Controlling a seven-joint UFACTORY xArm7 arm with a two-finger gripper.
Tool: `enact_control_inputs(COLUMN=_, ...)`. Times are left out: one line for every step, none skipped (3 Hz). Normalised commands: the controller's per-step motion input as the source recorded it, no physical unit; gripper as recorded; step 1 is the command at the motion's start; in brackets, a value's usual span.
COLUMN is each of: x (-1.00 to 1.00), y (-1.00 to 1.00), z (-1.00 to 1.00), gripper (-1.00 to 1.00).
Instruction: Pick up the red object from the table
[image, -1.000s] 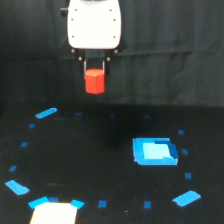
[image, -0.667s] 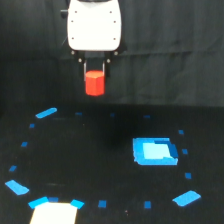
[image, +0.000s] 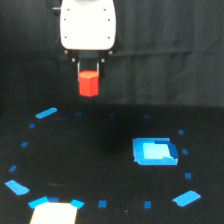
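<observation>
Pincer grips red object above black table.

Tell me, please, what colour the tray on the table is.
Blue: the tray shows best in the exterior view.

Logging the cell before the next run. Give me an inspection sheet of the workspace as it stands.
Surface: black table, dotted with small blue tape marks.
Job's things: red block held in the air under the arm's white head, clear of the table.
Clutter: blue tray on the exterior view's right; white patch with blue corners at the bottom edge; larger blue tape pieces near the view's left and lower right.
Grippers: pincer shut on the block.
Cables: nothing seen.
Surroundings: dark backdrop behind the table; nothing else seen.
</observation>
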Motion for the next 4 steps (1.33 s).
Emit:
enact_control_inputs(x=0.03, y=-0.69, z=0.58, gripper=-1.00)
enact_control_inputs(x=0.42, y=-0.10, z=-0.01, gripper=-1.00)
enact_control_inputs(x=-0.09, y=-0.16, z=0.64, gripper=-1.00)
enact_control_inputs(x=-0.10, y=-0.15, z=0.29, gripper=-0.98)
